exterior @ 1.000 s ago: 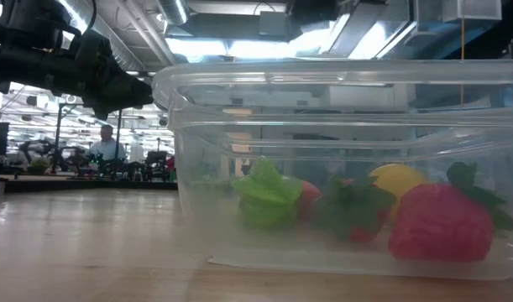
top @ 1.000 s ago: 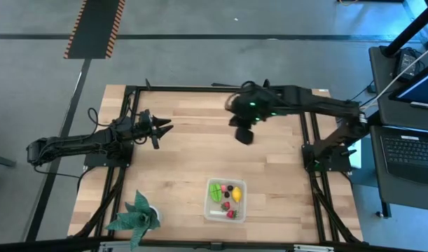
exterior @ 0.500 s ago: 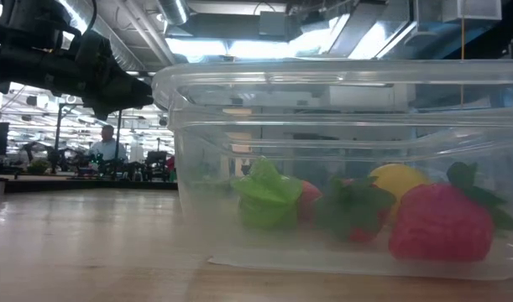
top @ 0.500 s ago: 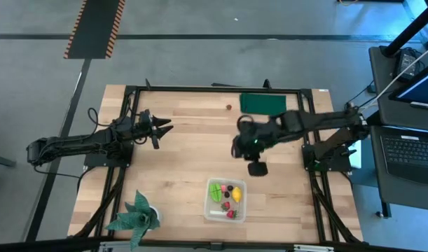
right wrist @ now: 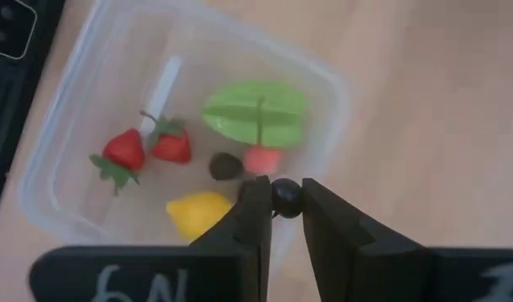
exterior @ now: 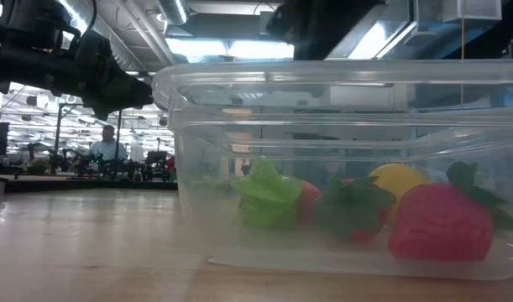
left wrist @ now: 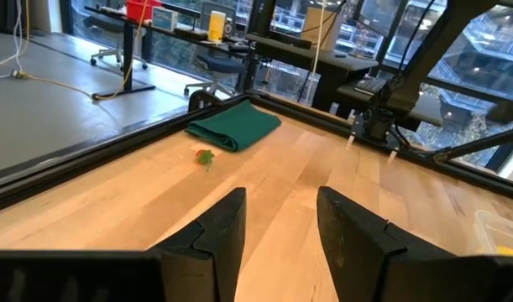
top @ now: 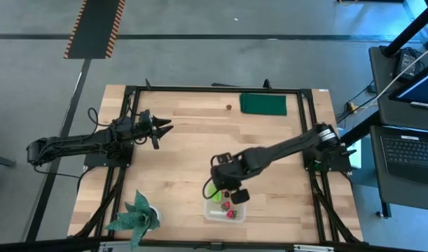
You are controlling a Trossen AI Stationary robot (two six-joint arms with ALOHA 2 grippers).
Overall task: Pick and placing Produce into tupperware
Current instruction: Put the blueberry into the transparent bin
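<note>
Tupperware (top: 225, 201) sits lower centre of the high view on the tabletop (top: 185, 147), already holding a light green piece (right wrist: 256, 113), lemon (right wrist: 197, 211), and strawberries (right wrist: 124, 151). Right hand (right wrist: 280, 201) hovers directly above it, pinching a small dark berry (right wrist: 285, 197): placing step, and next the fingers should part to drop it inside. Left hand (top: 157, 127) waits left of centre, fingers slightly apart, holding nothing; one small piece (left wrist: 205, 157) remains beside the dark green pad (top: 263, 104), top of frame.

Up close: clear tupperware (exterior: 340, 92) sitting on the wooden bench (exterior: 80, 243), filling most of the frame. Inside: light green piece (exterior: 269, 195), yellow lemon-ish one (exterior: 399, 178), big red strawberry (exterior: 441, 223) nearest. Dark arm (exterior: 63, 63) overhead at upper left. Person (exterior: 107, 147) way back in the room.
</note>
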